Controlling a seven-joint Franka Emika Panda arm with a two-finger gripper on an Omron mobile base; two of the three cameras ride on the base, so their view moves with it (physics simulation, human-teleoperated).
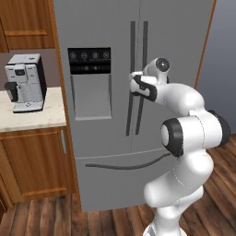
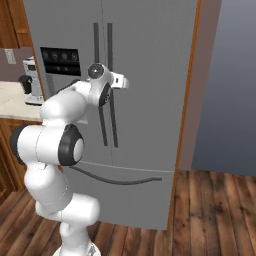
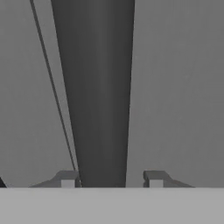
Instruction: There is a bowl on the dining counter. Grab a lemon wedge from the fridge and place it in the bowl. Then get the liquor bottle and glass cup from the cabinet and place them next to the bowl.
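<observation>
Two spread pincer [image 3: 109,178] fingertips straddle the fridge [image 3: 175,87] door's dark handle [image 3: 98,96]

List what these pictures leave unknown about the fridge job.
- Fridge contents, including any lemon wedge: hidden behind its shut doors in both base views.
- Hand grip: fingertips flank the dark handle; contact cannot be told.
- Coffee machine: partly behind the fridge's edge in the right base view.

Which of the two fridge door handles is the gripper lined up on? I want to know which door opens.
The right-hand door's handle: the gripper straddles it, jaws open, with the door seam left of it.
</observation>
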